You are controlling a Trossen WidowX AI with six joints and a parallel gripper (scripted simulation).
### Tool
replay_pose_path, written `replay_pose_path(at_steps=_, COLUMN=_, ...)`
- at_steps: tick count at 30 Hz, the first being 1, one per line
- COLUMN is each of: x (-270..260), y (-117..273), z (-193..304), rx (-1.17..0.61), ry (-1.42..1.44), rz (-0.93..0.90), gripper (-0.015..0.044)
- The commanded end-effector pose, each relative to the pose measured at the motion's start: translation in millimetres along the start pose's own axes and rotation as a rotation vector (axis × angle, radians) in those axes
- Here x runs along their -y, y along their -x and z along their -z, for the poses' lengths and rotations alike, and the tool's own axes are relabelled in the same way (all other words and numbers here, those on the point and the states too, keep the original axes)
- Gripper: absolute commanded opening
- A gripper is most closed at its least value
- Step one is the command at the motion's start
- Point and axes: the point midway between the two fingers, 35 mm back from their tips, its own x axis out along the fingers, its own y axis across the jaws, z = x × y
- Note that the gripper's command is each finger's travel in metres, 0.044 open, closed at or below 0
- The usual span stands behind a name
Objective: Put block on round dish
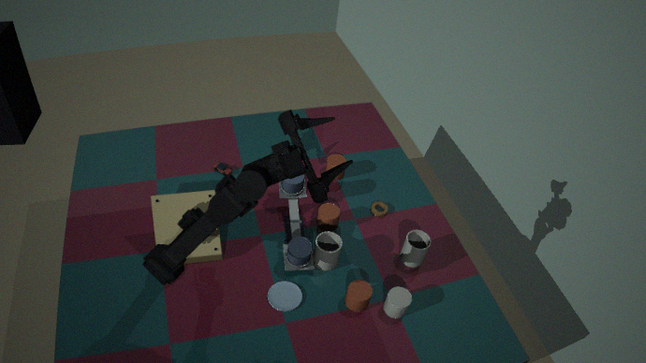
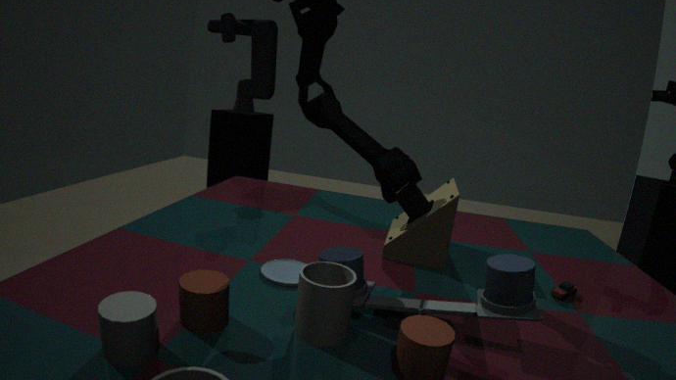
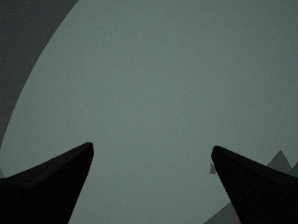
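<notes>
High over balance (image 1: 294,210) (image 2: 449,308), with fingers (image 1: 336,171) spread wide, empty. Block out of sight, under one of two blue cups. Read tilt before choosing; descend upright, straddle chosen cup, lift straight up, clear of white mug (image 1: 327,258) (image 2: 323,308) beside dish-side cup (image 1: 300,251) (image 2: 342,258).

Dim, pale grey-green walls (image 1: 500,53) (image 2: 473,81) (image 3: 150,90) above a tan, possibly bare floor (image 1: 214,73) (image 2: 65,191).

Top and exterior views, high and low, share the checkered table (image 1: 228,329) (image 2: 194,220)
</notes>
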Motion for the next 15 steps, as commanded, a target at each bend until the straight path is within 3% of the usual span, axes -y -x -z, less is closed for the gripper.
replay_pose_path(at_steps=1, x=-8, y=-9, z=51, rx=-0.146, ry=-0.022, rz=0.019, gripper=0.044)
replay_pose_path(at_steps=15, x=-24, y=13, z=201, rx=-0.585, ry=-0.039, rz=0.151, gripper=0.044)
